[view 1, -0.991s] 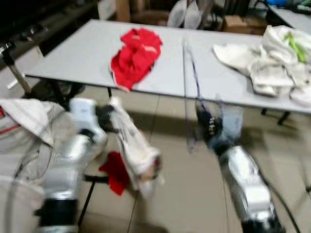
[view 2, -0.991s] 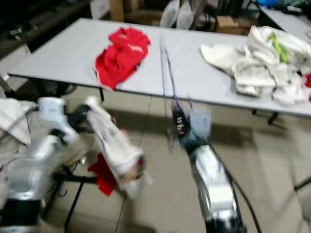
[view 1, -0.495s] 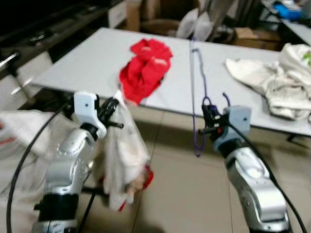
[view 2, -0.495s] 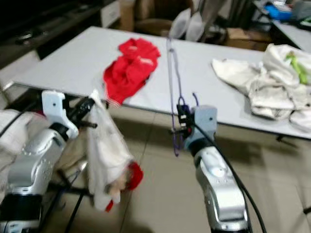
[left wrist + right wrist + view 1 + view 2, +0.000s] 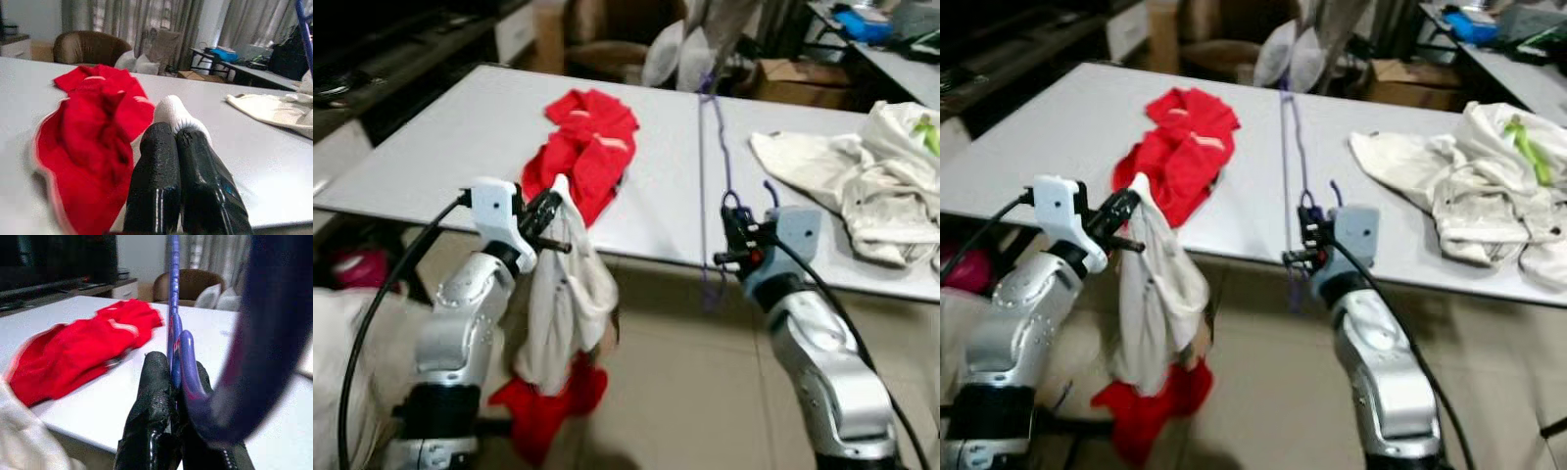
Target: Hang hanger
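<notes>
Before the grey table (image 5: 440, 147), right gripper (image 5: 732, 238) clamping purple hanger (image 5: 713, 147), left gripper (image 5: 546, 213) pinching white garment (image 5: 558, 304)

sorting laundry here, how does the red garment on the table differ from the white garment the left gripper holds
The red garment lies bunched on the table; the white garment hangs in front of the table's edge, pinched by the left gripper. One is red with pale trim, the other plain off-white. Both are crumpled cloth.
</notes>
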### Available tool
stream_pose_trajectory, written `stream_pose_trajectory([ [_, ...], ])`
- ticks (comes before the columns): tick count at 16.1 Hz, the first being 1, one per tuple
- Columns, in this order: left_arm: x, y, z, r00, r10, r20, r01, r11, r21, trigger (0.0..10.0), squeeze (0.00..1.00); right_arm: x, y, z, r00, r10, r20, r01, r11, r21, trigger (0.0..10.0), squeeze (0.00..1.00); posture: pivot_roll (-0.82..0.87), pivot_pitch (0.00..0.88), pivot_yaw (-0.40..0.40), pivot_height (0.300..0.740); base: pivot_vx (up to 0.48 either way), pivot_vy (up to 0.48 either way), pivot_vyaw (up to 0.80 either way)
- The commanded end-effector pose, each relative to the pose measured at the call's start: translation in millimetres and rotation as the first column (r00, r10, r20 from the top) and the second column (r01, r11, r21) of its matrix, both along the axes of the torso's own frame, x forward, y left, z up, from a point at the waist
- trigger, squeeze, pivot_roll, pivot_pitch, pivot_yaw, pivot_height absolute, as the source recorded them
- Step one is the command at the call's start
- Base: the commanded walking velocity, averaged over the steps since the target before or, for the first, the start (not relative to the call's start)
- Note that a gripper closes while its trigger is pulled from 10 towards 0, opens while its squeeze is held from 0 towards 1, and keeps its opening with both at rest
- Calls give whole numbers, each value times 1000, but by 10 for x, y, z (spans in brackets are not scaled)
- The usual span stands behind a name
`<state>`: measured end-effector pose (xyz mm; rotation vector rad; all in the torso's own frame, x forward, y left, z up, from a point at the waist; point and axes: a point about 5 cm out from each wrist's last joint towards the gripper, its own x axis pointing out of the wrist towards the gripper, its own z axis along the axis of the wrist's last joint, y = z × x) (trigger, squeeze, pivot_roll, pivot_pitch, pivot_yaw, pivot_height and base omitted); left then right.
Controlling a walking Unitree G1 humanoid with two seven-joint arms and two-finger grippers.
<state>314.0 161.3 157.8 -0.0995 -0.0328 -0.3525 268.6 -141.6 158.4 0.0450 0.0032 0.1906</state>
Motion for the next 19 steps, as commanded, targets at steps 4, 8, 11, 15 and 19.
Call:
stream_pose_trajectory([
  [4,8,-211,76,996,-82,38,82,997,-9,10000,0,-39,-111,-27,1000,6,-18,-7,998,-61,10000,0,-189,0,-2,740,424,0,-577],
  [8,44,-83,170,996,-41,75,39,999,30,10000,0,-103,-186,-73,994,95,-59,-103,985,-140,10000,0,-188,0,-16,740,420,0,0],
  [11,49,-94,208,995,-62,84,59,998,34,10000,0,-90,-247,-103,994,82,-71,-92,986,-142,10000,0,-174,0,-15,740,410,0,0],
  [15,57,-199,218,991,-106,84,104,994,26,10000,0,-83,-202,-85,993,98,-69,-107,984,-145,10000,0,-188,0,-3,740,410,0,0],
  [19,133,-301,249,985,-153,76,149,988,46,10000,0,-187,-280,-119,969,194,-150,-217,963,-160,10000,0,-188,0,6,740,392,0,0],
])
